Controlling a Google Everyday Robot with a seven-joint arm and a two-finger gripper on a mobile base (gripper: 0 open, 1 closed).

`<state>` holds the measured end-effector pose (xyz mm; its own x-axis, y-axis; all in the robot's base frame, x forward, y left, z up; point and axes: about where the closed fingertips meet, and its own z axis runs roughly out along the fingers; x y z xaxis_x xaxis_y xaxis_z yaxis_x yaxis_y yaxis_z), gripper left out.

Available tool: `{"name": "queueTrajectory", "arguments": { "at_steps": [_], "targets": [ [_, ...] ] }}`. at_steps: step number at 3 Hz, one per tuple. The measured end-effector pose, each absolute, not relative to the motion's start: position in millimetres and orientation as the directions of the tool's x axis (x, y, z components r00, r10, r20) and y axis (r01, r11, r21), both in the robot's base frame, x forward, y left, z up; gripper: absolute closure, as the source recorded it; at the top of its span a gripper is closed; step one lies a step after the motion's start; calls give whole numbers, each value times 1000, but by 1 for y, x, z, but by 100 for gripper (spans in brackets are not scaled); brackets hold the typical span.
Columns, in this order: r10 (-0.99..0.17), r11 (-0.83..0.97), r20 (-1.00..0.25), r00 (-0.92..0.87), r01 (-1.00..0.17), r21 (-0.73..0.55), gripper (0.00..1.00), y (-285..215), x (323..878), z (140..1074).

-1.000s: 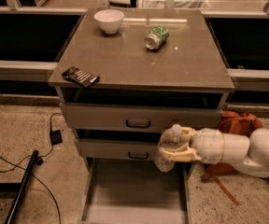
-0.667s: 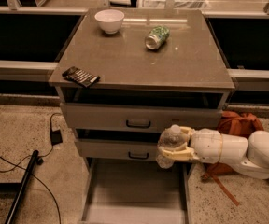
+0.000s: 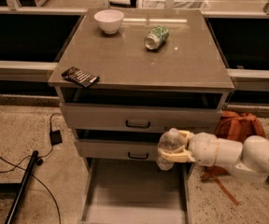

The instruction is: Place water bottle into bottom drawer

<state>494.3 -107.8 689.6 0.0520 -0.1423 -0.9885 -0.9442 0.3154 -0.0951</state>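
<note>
The water bottle (image 3: 168, 148) is a small clear plastic bottle, held roughly upright in my gripper (image 3: 177, 146). The gripper's fingers are shut around the bottle's middle. My white arm reaches in from the right. The bottle hangs in front of the middle drawer (image 3: 120, 149), above the right rear part of the open bottom drawer (image 3: 130, 190). The bottom drawer is pulled out towards the camera and shows a flat grey floor with low sides. The bottle's cap is not clear to see.
On the cabinet top (image 3: 139, 55) lie a green soda can (image 3: 156, 36) on its side, a white bowl (image 3: 109, 20) and a dark flat packet (image 3: 80, 76) at the front left edge. An orange bag (image 3: 239, 125) lies on the floor at the right; cables (image 3: 41, 157) lie at the left.
Almost nothing has changed. My gripper still holds the bottle in about the same place in front of the middle drawer.
</note>
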Motion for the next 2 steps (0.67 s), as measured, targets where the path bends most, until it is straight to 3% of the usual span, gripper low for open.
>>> {"name": "queueTrajectory", "arguments": {
  "at_steps": [2],
  "targets": [
    [-231,437,-972,-49,-897,-59,100,-107,518,508]
  ]
}}
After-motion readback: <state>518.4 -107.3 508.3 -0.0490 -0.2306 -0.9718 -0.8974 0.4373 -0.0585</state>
